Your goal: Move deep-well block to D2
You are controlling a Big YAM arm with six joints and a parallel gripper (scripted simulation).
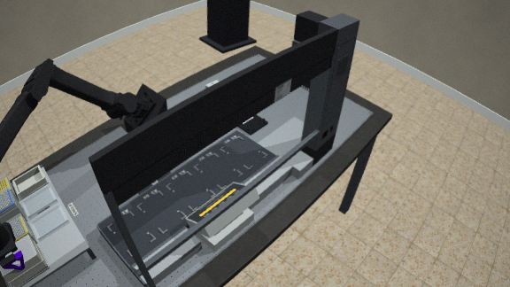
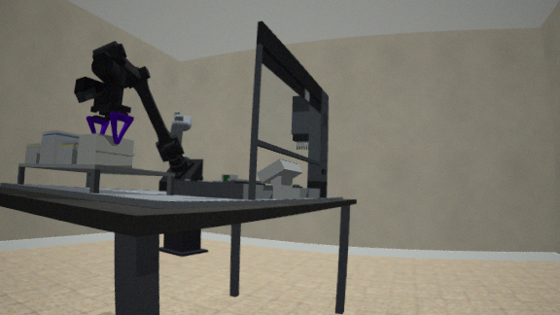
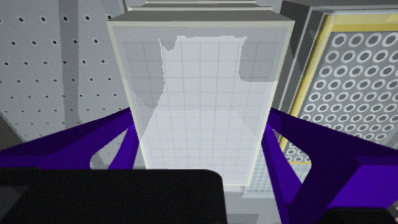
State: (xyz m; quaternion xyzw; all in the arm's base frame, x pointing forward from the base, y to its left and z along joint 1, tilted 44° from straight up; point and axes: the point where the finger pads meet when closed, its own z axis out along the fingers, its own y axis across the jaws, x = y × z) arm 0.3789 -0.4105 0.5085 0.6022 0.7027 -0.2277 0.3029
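Observation:
A tall white deep-well block with a clear seal over its well grid [image 3: 200, 90] [image 2: 104, 151] stands on the shelf at the table's left end. In the wrist view a second gridded top shows just below its near right corner, the top of a separate plate beside it. No ID label is readable. My purple-fingered gripper [image 3: 200, 145] is straight above it, one finger against each long side, shut on the block. It also shows in the exterior view [image 2: 109, 127] and at the lower left edge of the top view [image 1: 11, 261]. The liquid handler's deck [image 1: 190, 186] holds empty corner brackets.
A yellow-framed tip rack [image 3: 345, 85] stands close beside the block. An open reservoir [image 1: 31, 179] and two clear-topped plates [image 1: 42, 210] stand further along the shelf [image 2: 92, 168]. A tall black gantry [image 1: 221, 115] spans the deck. A grey unit with a yellow bar [image 1: 217, 203] sits at the deck's front.

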